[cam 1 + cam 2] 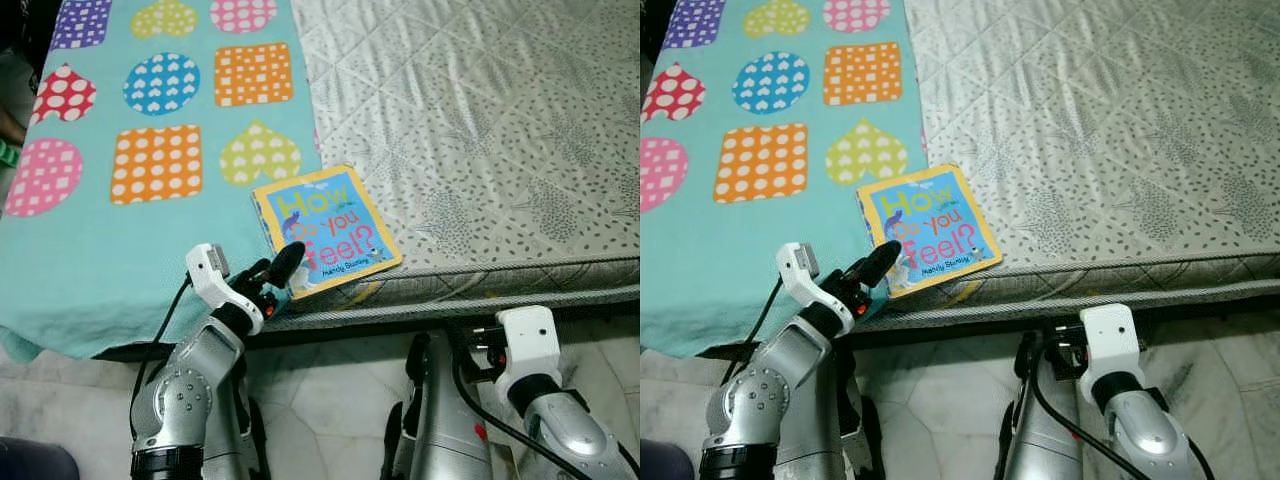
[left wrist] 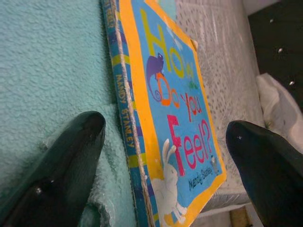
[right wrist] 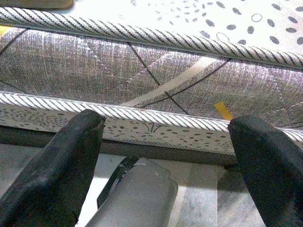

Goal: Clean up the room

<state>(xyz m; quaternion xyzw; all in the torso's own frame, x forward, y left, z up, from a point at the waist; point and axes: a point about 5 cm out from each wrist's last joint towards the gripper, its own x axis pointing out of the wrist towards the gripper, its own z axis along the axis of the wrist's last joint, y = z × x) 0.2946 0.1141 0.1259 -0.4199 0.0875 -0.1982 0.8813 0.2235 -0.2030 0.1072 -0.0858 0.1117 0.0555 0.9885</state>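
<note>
- The left gripper [image 1: 283,268] was raised to the front edge of the mattress [image 1: 480,120], at the near left corner of the book [image 1: 327,230].
- In the left wrist view its fingers [image 2: 57,175] stood spread wide apart, one over the turquoise blanket [image 2: 52,61] and the other beyond the book's far edge; the book's spine lay between them. No contact with the book could be confirmed.
- The book, a board book with a blue cover, yellow border and the title "How Do You Feel?", lay flat just ahead of the left gripper, at the mattress edge, partly on the blanket's margin and partly on the grey patterned mattress.
- The blanket, printed with coloured hearts, circles and squares, covered the mattress to the left of that gripper.
- The right gripper [image 3: 165,156] hung low, below the mattress edge, well apart from the book; its fingers [image 3: 57,165] were also spread, facing the mattress side and holding nothing.
- Pale tiled floor [image 1: 330,400] lay beneath both arms.
</note>
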